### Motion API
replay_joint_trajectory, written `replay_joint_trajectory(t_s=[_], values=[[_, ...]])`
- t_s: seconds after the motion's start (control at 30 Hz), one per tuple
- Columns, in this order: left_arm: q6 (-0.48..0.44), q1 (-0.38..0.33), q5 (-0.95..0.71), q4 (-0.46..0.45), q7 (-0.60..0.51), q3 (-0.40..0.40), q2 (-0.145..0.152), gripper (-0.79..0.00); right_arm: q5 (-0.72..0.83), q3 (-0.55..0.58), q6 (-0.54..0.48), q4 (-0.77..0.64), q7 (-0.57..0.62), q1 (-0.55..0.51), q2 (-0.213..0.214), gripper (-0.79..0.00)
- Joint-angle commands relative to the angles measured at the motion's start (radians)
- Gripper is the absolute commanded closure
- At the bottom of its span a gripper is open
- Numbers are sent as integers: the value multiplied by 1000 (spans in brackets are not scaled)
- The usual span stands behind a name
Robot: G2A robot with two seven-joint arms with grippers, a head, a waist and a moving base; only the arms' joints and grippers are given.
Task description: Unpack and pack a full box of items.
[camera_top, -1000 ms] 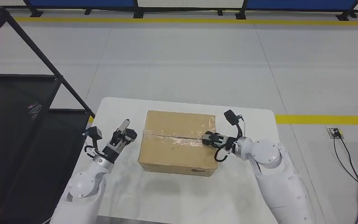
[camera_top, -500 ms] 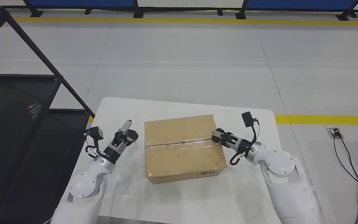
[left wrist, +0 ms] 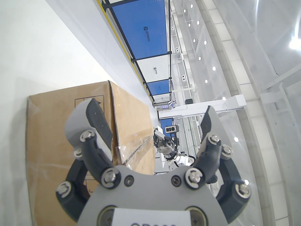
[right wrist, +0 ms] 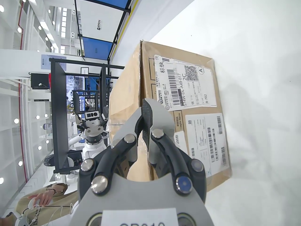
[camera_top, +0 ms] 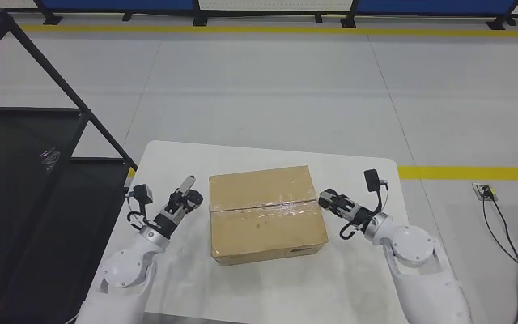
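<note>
The brown box [camera_top: 267,215] sits in the middle of the white table [camera_top: 174,162], right between the two grippers. Its flaps are shut. Clear tape [camera_top: 259,206] runs across the top from one gripper's side to the other's. There is bare table all around the box.

The left gripper [camera_top: 189,194] is just beside one end of the box, with a small gap of bare table between them. On its outer side the table's edge is near, and past that edge stands a black frame [camera_top: 73,97]. In the left wrist view the left gripper [left wrist: 150,109] has its fingers spread wide apart with nothing between them. The box's top edge is right in front of it.

The right gripper [camera_top: 327,198] is at the other end of the box, up by the top edge. Its fingers [right wrist: 160,111] are pressed together and hold nothing. I cannot tell if the tips touch the box. The end facing it has white labels [right wrist: 185,83] stuck on.
</note>
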Motion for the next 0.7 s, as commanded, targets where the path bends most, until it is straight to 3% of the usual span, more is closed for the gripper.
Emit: replay_joint_trajectory(t_s=[0.0,0.67], values=[[2,-1,4,8,1,3,0,-785,2,-5,1,10,-3,2,2,0],[6,1,2,30,2,16,0,-785,46,-65,12,87,-63,32,8,0]])
